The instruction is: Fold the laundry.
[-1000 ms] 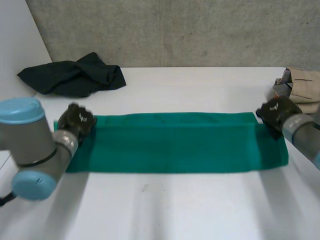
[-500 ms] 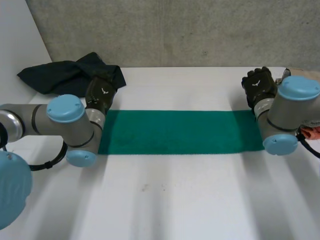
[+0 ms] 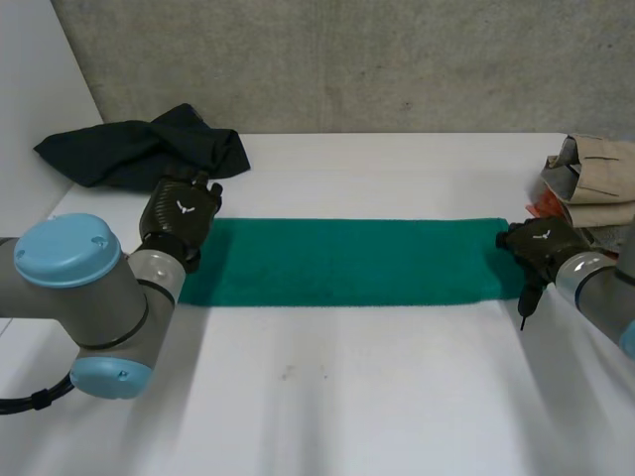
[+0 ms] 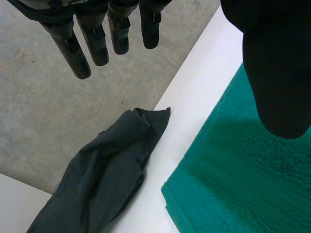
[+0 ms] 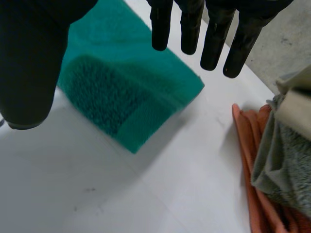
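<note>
A green towel [image 3: 347, 262] lies folded into a long narrow strip across the middle of the white table. My left hand [image 3: 180, 219] hovers over its left end with fingers [image 4: 97, 39] straight and thumb apart, holding nothing; the towel's corner [image 4: 233, 184] lies below the palm. My right hand [image 3: 536, 248] is at the strip's right end, open too, its fingers [image 5: 214, 34] straight above the towel's end [image 5: 141, 102], nothing between them and the thumb.
A crumpled black garment [image 3: 149, 149] lies at the back left, close to my left hand [image 4: 97, 179]. A pile of beige, grey and orange laundry [image 3: 590, 178] sits at the right edge [image 5: 282, 155], just beyond my right hand. The front half of the table [image 3: 327, 397] is bare.
The towel went from a wide band to a narrow strip as both hands carried the near edge to the far edge. Both hands then let go and drew back to the strip's ends.
</note>
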`<act>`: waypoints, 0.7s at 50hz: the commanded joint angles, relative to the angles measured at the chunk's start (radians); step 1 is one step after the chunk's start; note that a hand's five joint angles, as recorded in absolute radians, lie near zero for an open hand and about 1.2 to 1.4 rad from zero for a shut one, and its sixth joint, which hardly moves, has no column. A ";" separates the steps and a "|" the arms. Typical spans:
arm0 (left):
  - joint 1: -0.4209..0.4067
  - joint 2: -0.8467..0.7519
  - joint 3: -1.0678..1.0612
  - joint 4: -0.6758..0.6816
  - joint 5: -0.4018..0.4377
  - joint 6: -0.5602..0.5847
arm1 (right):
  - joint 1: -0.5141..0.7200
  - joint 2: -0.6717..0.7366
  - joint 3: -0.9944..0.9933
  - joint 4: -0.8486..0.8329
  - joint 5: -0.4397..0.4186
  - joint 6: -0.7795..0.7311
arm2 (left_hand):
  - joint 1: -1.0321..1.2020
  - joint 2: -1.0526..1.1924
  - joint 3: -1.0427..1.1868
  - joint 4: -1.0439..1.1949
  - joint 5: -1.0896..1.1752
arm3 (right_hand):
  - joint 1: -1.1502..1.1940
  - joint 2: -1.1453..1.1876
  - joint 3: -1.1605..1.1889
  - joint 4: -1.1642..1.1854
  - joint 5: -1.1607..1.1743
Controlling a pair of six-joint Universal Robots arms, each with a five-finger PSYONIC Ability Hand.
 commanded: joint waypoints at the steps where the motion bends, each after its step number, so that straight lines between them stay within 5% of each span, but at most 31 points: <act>1: -0.002 -0.008 0.002 -0.001 -0.001 0.004 | 0.003 0.127 -0.043 -0.104 0.014 -0.026 | -0.017 -0.032 -0.038 -0.029 -0.048 | 0.644 0.598 0.590 0.601 0.587; 3: -0.002 -0.008 0.002 -0.001 -0.003 0.004 | 0.001 0.132 -0.051 -0.118 0.020 -0.042 | -0.017 -0.032 -0.038 -0.029 -0.048 | 1.182 1.135 1.127 1.139 1.124; 12: -0.002 0.026 -0.038 -0.001 -0.005 0.004 | -0.083 -0.006 0.039 -0.178 0.123 -0.099 | -0.017 -0.032 -0.038 -0.029 -0.048 | 1.184 1.137 1.129 1.141 1.127; 24: 0.035 0.129 -0.093 -0.012 0.002 -0.002 | -0.183 -0.048 0.046 -0.198 0.147 -0.419 | -0.017 -0.032 -0.038 -0.029 -0.048 | 1.184 1.137 1.129 1.141 1.127; 35: 0.091 0.189 -0.105 -0.014 0.003 -0.014 | 0.268 -0.041 -0.140 -0.379 0.077 -0.317 | -0.017 -0.032 -0.038 -0.029 -0.048 | 1.184 1.137 1.129 1.141 1.127</act>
